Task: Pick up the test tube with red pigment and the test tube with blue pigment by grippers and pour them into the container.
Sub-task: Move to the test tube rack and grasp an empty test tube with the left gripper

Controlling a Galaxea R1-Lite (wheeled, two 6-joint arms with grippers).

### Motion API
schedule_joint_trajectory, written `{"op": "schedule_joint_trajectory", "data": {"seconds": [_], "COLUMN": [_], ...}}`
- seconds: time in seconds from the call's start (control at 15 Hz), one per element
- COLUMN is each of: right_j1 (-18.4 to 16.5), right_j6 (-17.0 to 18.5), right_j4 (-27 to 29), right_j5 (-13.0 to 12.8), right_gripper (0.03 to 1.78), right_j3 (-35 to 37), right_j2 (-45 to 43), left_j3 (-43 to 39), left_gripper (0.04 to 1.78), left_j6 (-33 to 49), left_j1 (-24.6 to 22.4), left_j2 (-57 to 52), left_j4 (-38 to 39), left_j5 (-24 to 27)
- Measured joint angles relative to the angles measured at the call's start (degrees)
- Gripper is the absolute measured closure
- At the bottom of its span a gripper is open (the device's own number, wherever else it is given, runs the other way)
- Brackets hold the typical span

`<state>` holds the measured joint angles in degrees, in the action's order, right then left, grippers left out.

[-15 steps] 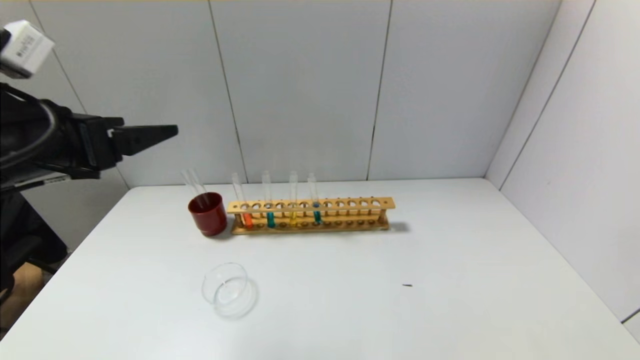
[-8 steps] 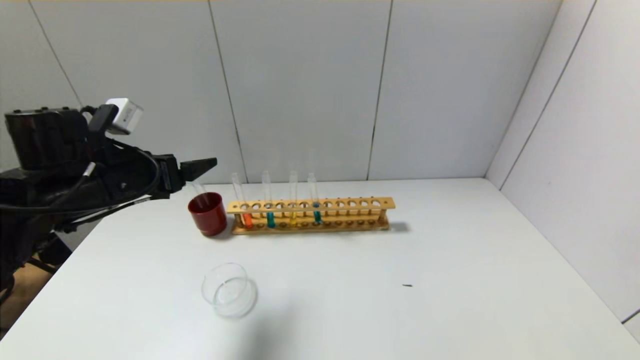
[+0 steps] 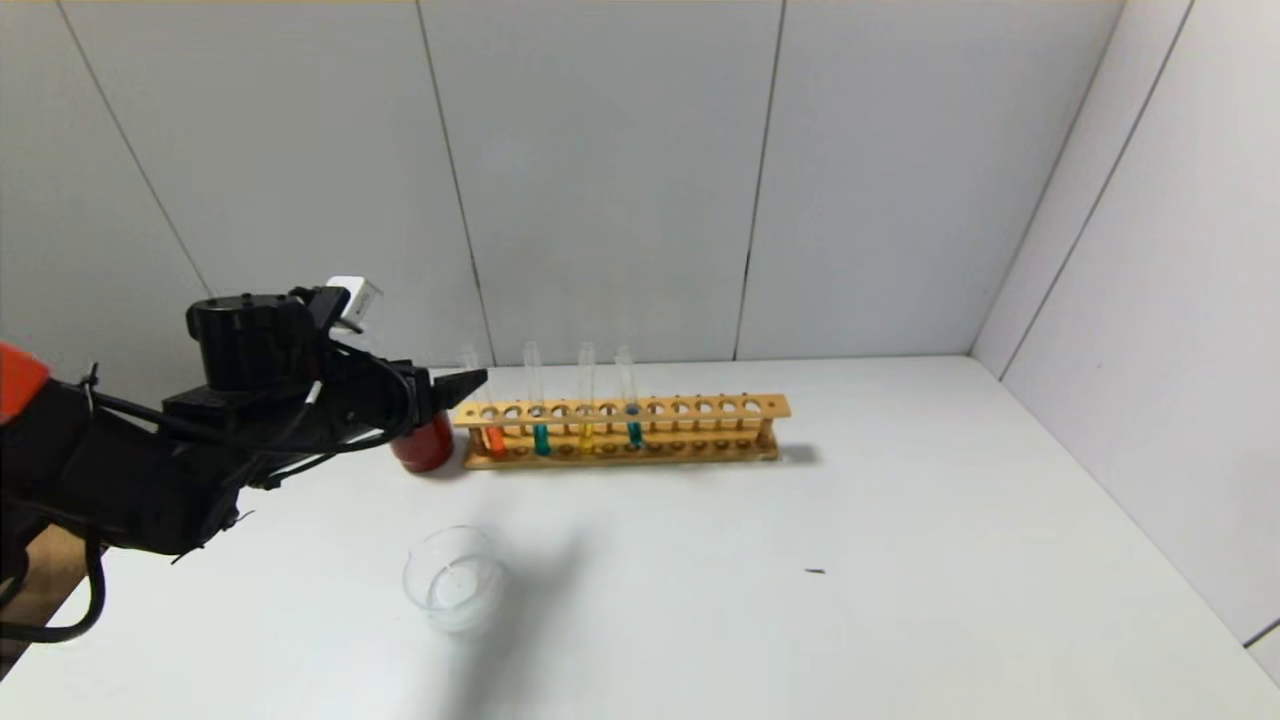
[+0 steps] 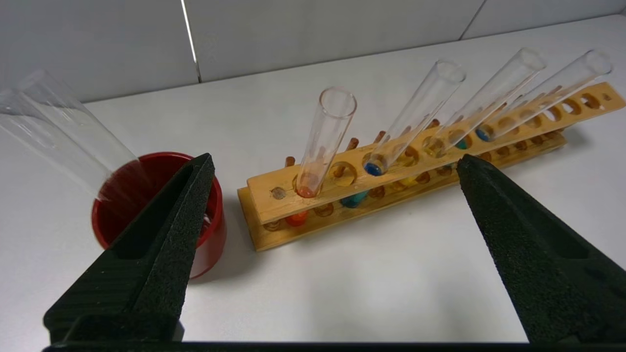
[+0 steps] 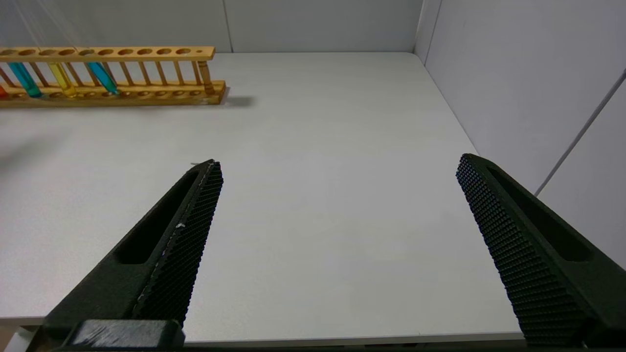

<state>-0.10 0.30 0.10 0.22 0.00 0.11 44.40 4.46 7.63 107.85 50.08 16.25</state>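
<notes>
Left gripper [image 4: 332,164] fingers [image 4: 161,234] spread wide, nothing between them, lined up level with the upper part of the red-pigment tube [image 4: 325,139] at the left end of the wooden rack [image 3: 620,432]. My read: it's framing that tube for a side grasp above the rack's top rail, where the glass is bare. Not touching yet.

Red tube sits in the end hole, leaning slightly, orange-red liquid at the bottom. Next along the rack: a blue-teal tube [image 3: 538,400], a yellow tube [image 3: 586,395], then a second blue-teal tube [image 3: 629,398]. Can't tell which of the two blue ones is meant. Remaining holes empty.

Container [image 3: 455,580], clear glass dish, sits on the table [image 3: 900,560] nearer the robot, well apart from the rack. Looks empty, so pouring not started.

Obstacles: dark red cup [image 4: 161,210] just beside the rack's left end, with empty glass tubes [image 4: 63,132] leaning out of it. One finger is right over the cup, so closing or advancing risks clipping it or those tubes. Neighbouring blue tube is close on the other side.

Right gripper [image 5: 337,166] parked well above the table, fingers apart and empty, away from everything.
</notes>
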Motion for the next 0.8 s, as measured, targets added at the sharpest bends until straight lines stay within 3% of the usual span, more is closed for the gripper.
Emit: {"op": "schedule_joint_trajectory", "data": {"seconds": [0.8], "right_j1": [0.05], "right_j6": [0.02], "right_j4": [0.0], "right_j5": [0.0], "right_gripper": [0.06], "right_j3": [0.0], "right_j2": [-0.01], "left_j3": [10.25], "left_gripper": [0.09], "left_j6": [-0.48], "left_j1": [1.18], "left_j2": [10.64], "left_j4": [-2.56], "left_j5": [-1.76]}}
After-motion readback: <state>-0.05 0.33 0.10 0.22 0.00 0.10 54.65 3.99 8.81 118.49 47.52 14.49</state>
